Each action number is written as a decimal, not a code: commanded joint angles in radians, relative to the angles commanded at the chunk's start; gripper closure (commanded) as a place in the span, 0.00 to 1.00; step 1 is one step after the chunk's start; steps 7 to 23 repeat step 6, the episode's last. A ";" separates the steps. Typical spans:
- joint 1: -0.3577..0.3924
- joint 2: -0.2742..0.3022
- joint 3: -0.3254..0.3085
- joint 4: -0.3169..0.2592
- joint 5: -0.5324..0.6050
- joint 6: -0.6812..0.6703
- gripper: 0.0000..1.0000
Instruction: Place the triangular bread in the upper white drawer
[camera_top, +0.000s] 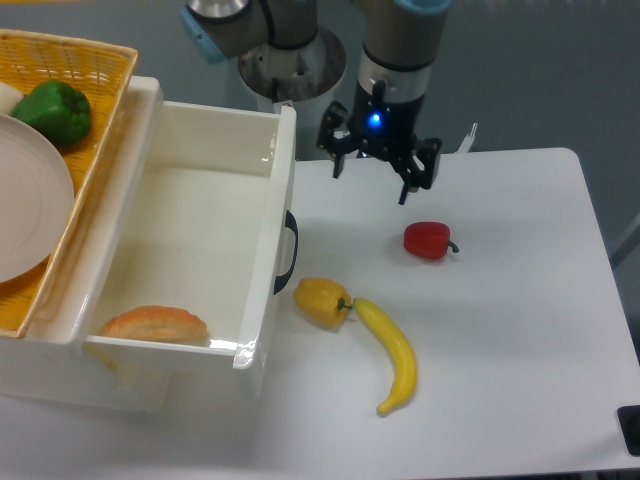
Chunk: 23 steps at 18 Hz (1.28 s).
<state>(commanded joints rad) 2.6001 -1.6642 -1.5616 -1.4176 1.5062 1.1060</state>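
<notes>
Fixed camera. Item: orange-tan wedge-shaped toy bread with paler crust (155, 325), lying inside the large glossy white plastic drawer box (120, 170), at its near end against the wall. Task appears complete. Handling, judged: light, rigid, smooth-skinned; likely to slip unless pinched across its narrow width near the middle.

Black two-finger gripper (380, 172): fingers spread, empty, above the white table (500, 300), well apart from the bread, near a red toy pepper (428, 240).

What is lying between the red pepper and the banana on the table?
In the camera view, nothing lies between the red pepper and the banana; only bare white table shows there. The yellow pepper sits off to the side, by the banana's stem end.
</notes>
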 joint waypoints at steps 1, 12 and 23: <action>0.000 -0.014 0.000 0.026 0.008 -0.002 0.00; 0.002 -0.089 0.002 0.117 0.028 0.000 0.00; 0.002 -0.089 0.002 0.117 0.028 0.000 0.00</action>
